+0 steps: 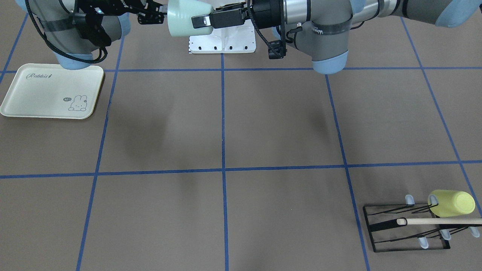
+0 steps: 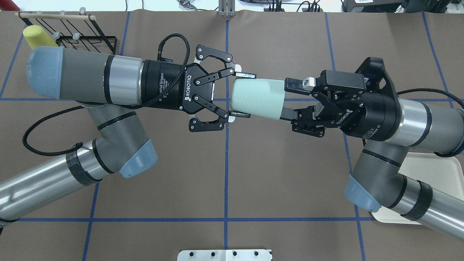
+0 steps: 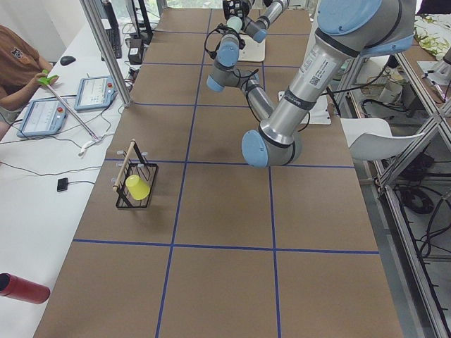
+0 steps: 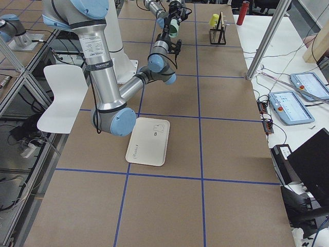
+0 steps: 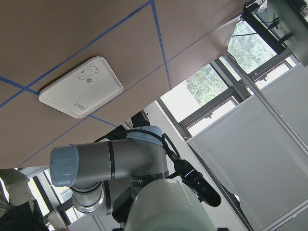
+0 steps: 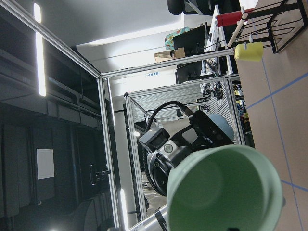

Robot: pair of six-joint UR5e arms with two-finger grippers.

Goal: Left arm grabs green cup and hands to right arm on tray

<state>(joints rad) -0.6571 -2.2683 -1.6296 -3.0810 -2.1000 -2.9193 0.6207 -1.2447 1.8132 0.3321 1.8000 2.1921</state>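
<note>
Starting at the left gripper (image 2: 247, 95), we see its two long fingers (image 2: 246, 75) pressed flat against opposite sides of the green cup (image 2: 259, 98), close to the closed base, so this claw is grasping the cup. The cup lies on its side in the air above the table (image 1: 278, 124). Its narrow base is turned toward the left arm (image 2: 83, 74) and its open mouth toward the right arm (image 2: 424, 123).

The right gripper (image 2: 284, 99) meets that mouth. Its short fingers (image 2: 295, 84) stand apart and reach the rim, but this claw is not clenched on the cup. Through the right wrist camera we look straight into the cup's pale hollow.

We place everything else from the tray (image 1: 45, 94), which lies flat on the table. The cup hangs well apart from the tray, off toward the left arm's side of it and higher. Part of the right arm passes above the tray's edge nearest the robot. A black wire rack (image 1: 380, 226) stands far from the tray, at the table's opposite corner, with a yellow-green cup (image 1: 452, 203) hung on one of its prongs.
</note>
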